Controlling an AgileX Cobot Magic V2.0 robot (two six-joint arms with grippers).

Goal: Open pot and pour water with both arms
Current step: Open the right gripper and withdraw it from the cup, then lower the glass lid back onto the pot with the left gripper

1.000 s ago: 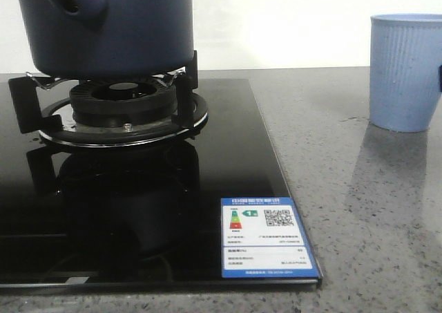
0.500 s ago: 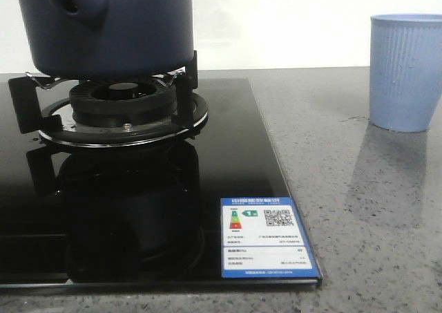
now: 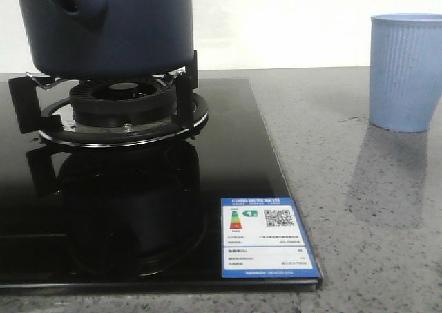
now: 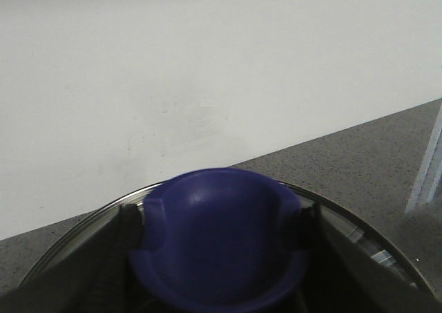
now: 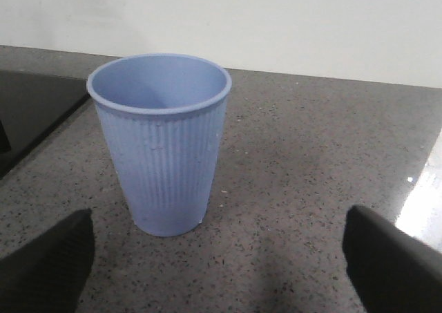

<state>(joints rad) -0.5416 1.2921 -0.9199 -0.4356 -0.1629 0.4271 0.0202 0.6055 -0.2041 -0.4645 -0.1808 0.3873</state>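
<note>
The dark navy pot [image 3: 117, 30] stands on the gas burner at the far left of the front view, its stubby tube [image 3: 72, 5] facing the camera; its top is cut off. In the left wrist view my left gripper [image 4: 219, 233] is shut on the blue knob [image 4: 221, 216] of a glass lid with a metal rim [image 4: 366, 223]. I cannot tell whether the lid is on the pot. A light blue ribbed cup [image 3: 406, 71] stands upright at the right. My right gripper [image 5: 221, 261] is open and empty, set back from the cup [image 5: 162, 144].
The burner and its grate [image 3: 117, 109] sit on a black glass cooktop [image 3: 235, 161] with a label sticker [image 3: 266, 237] at its front right corner. Grey speckled counter [image 3: 359, 209] lies to the right. A white wall stands behind.
A dark edge of my right gripper beside the cup at the right border of the front view has gone out of sight. The pot and cup have not moved.
</note>
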